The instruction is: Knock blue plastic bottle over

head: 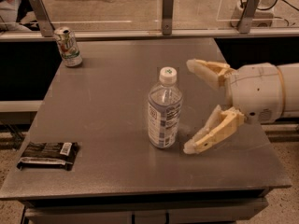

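Camera view. A grey table point(107, 92) fills most of the frame, with a rail and metal posts point(167, 12) along its far edge.

Bottle point(164, 108): upright near the middle of the table, slightly right of centre. White cap point(168, 74) on, printed label round the body. It stands on its base and has not been knocked over.

Gripper point(188, 106): enters from the right edge on a white wrist point(257, 92), level with the bottle and just to its right. The pincer is released, jaws spread wide and holding nothing. Upper finger point(208, 70) reaches toward the cap's height, apart from the bottle. Lower finger point(217, 132) slopes down, with its tip well above the table, nearer the camera than the bottle. Whether that tip touches the bottle cannot be told.

Can point(68, 46): upright at the far left corner, well apart from the bottle and the gripper.

Dark packet point(48, 155): lying flat near the front left edge, well apart from the rest.
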Tool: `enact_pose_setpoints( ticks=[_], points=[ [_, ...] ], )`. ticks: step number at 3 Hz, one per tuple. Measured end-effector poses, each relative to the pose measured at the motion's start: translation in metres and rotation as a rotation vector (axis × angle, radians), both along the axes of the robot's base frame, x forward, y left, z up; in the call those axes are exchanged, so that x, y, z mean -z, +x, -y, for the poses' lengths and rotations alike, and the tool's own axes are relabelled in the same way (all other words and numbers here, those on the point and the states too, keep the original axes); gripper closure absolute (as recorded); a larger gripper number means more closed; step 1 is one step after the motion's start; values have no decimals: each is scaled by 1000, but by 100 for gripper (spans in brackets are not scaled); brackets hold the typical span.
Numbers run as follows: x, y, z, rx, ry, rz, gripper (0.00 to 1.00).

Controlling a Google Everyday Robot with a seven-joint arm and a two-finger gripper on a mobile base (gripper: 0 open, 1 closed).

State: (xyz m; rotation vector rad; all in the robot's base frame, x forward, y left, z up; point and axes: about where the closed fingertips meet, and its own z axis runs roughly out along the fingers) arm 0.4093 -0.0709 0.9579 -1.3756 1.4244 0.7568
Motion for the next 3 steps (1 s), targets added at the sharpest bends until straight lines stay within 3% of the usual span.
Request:
enact_pose_setpoints(
  ticks=[1, 2, 3],
  points=[
    [38, 17, 0, 71, 62, 25, 0],
    [68, 32, 1, 125, 167, 31, 0],
    [69, 34, -1, 119, 169, 34, 0]
  ],
)
